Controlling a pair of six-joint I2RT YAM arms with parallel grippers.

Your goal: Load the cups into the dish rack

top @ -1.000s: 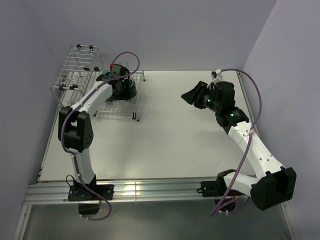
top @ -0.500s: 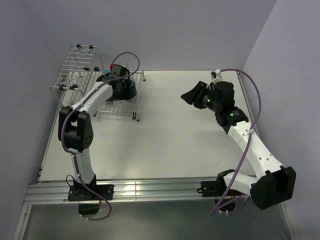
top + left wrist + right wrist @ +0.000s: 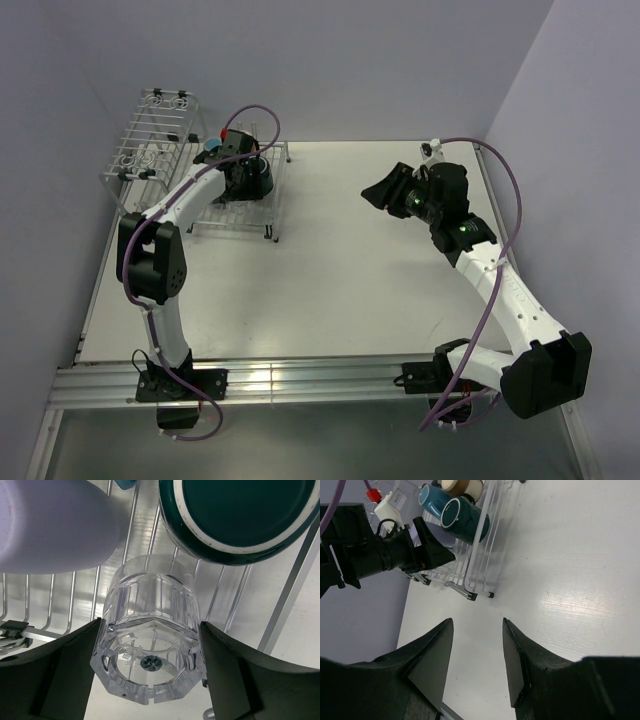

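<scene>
Right gripper [image 3: 477, 625] hangs over the table [image 3: 570, 555], fingers spread, nothing between them. Left gripper [image 3: 151, 627] straddles the clear tumbler [image 3: 150, 595] on the dish rack [image 3: 145, 140] grid; squeezing or let go, can't tell. Just beyond sit the lavender tumbler [image 3: 55, 525] and teal mug [image 3: 240, 515].

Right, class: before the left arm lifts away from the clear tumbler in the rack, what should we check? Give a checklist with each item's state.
1. Clear tumbler rests on the dish rack wires: ok.
2. Left gripper free of the tumbler: cannot tell.
3. Gap to the lavender tumbler and dark teal mug: cannot tell.
4. Right gripper open and empty: ok.
5. Right gripper well away from the rack: ok.
</scene>
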